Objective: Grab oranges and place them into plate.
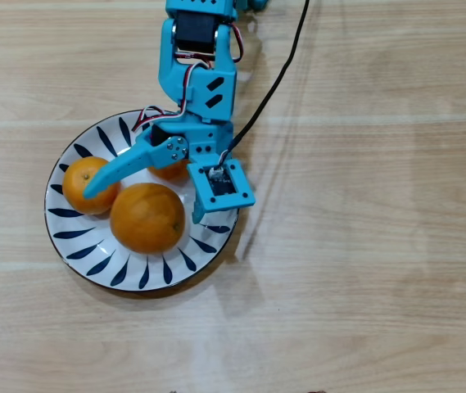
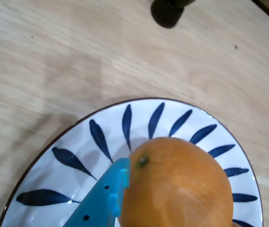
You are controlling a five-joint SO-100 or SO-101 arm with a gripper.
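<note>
Large orange (image 2: pixel 177 187) fills the lower wrist view, stem scar toward the upper left, sitting on the plate (image 2: pixel 77 161). One blue finger (image 2: pixel 96 203) lies against its left side, touching or nearly so; the other finger is out of that frame.

Overhead view: plate (image 1: pixel 85 262), white with dark blue leaf strokes round the rim, on a pale wood-grain counter (image 1: pixel 364 246). All three oranges are on it. Larger orange (image 1: pixel 147 218) at centre-low. Small orange (image 1: pixel 87 185) just left of it, the two touching or close to it. Third orange (image 1: pixel 169 171) mostly hidden under the arm, only a sliver showing at the plate's upper middle.

Gripper (image 1: pixel 138 205) hangs over the plate, arm reaching in from the top edge. Fingers spread wide: the curved one (image 1: pixel 118 173) slants out over the small left orange, the other side sits at the right of the larger orange near the rim. Nothing clamped between them.

Black cable (image 1: pixel 278 78) trails from the arm toward the top right. Dark round object (image 2: pixel 168 11) at top of wrist view, unidentified.
</note>
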